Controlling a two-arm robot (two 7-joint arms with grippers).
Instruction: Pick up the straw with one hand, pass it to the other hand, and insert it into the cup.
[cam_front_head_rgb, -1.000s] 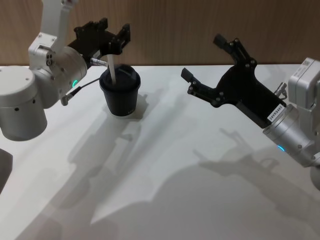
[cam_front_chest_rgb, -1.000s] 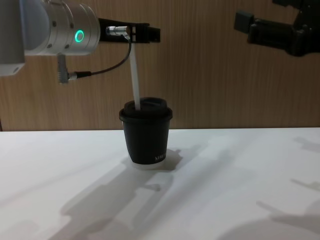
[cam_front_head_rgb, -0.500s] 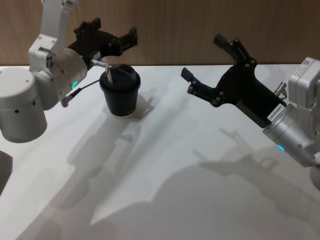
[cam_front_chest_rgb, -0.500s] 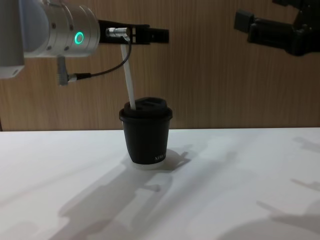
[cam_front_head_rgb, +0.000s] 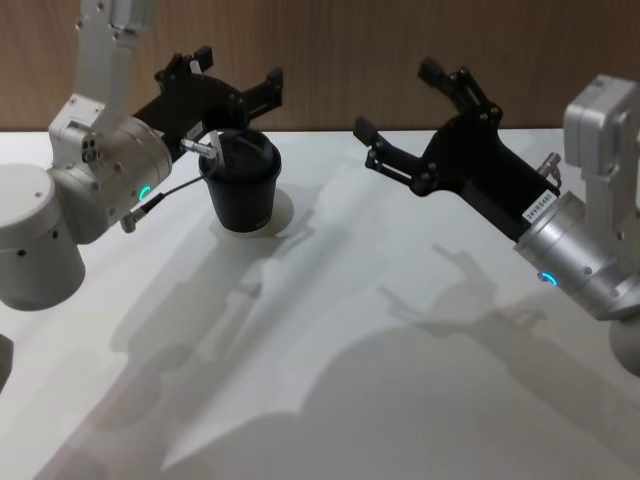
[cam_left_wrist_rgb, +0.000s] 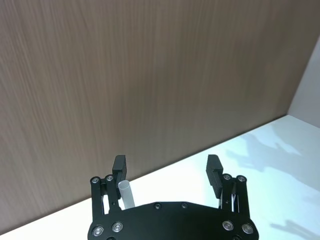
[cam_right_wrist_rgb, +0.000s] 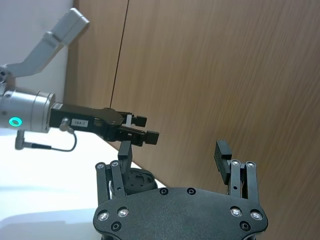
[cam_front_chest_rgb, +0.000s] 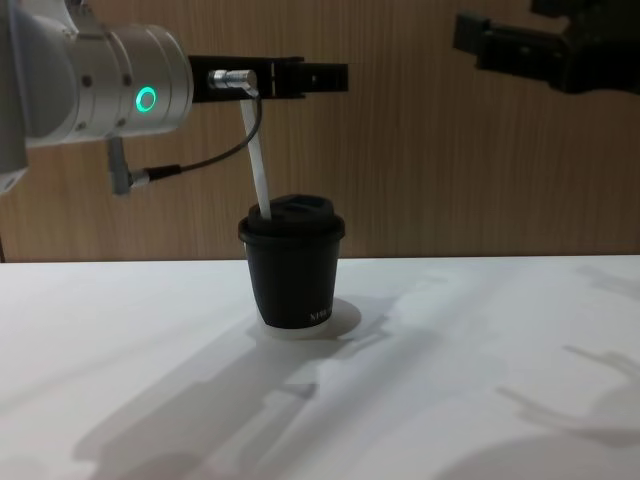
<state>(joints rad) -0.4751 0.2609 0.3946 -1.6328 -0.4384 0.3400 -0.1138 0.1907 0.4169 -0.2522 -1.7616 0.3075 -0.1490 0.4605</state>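
The straw (cam_front_chest_rgb: 258, 170) stands in the lid of the cup (cam_front_chest_rgb: 293, 268), leaning slightly — likely because it has been let go. The cup sits toward the desk's (cam_front_head_rgb: 380, 350) far left edge. Above it, the left gripper (cam_front_chest_rgb: 318, 76) hangs with fingers spread wide, the straw's top just beside one finger. The right gripper (cam_front_head_rgb: 400, 115) waits wide open, well apart

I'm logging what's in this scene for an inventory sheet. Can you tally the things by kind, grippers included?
Cups: 1, the black lidded cup
Straws: 1, the white straw standing in the cup's lid
Grippers: 2, the left gripper open above the cup and the right gripper open, off to the side
Total: 4
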